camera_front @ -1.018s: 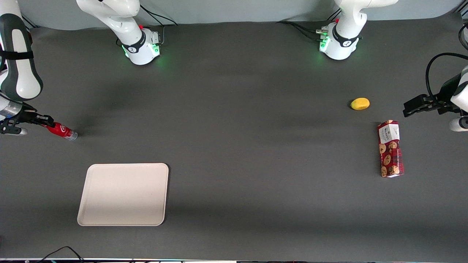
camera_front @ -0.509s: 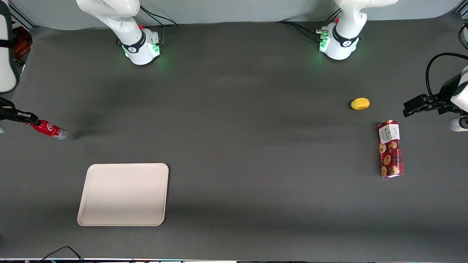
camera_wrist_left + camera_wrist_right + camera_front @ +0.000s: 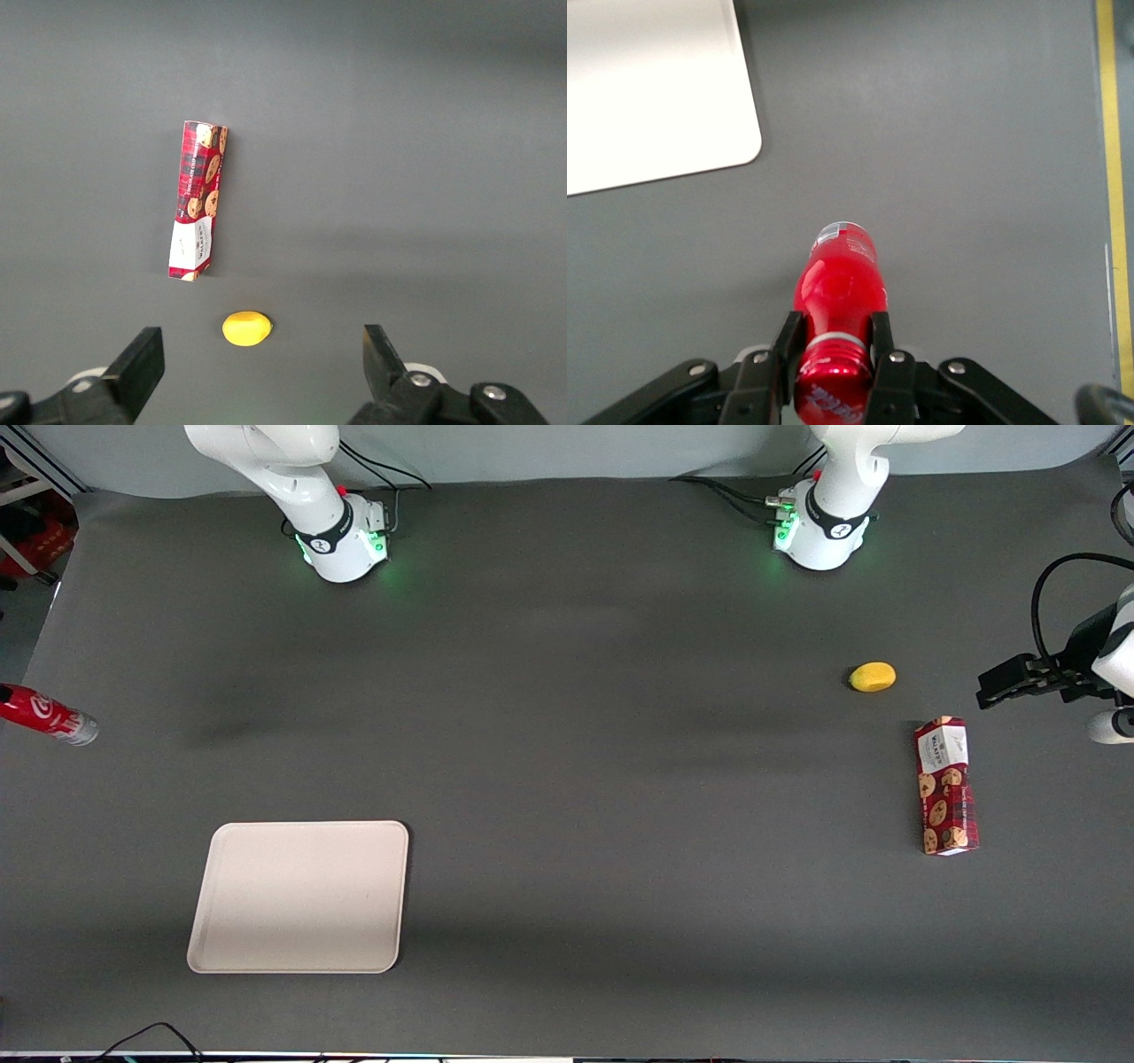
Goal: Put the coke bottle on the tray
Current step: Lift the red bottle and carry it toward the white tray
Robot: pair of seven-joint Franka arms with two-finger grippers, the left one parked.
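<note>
The coke bottle point(image 3: 44, 716) is a small red bottle with white script, tilted in the air at the working arm's end of the table; only part of it shows in the front view. In the right wrist view my gripper point(image 3: 833, 341) is shut on the coke bottle point(image 3: 840, 283) at its neck, just below the red cap, and holds it above the dark table. The gripper itself is out of the front view. The cream-white tray point(image 3: 299, 896) lies flat, nearer the front camera than the bottle; its rounded corner shows in the wrist view point(image 3: 656, 97).
A yellow lemon-like object point(image 3: 873, 677) and a long red cookie box point(image 3: 946, 786) lie toward the parked arm's end of the table. A yellow line point(image 3: 1114, 177) runs along the floor by the table edge.
My gripper has carried the coke bottle upward and outward toward the working arm's end of the table; the arm and gripper have left the front view.
</note>
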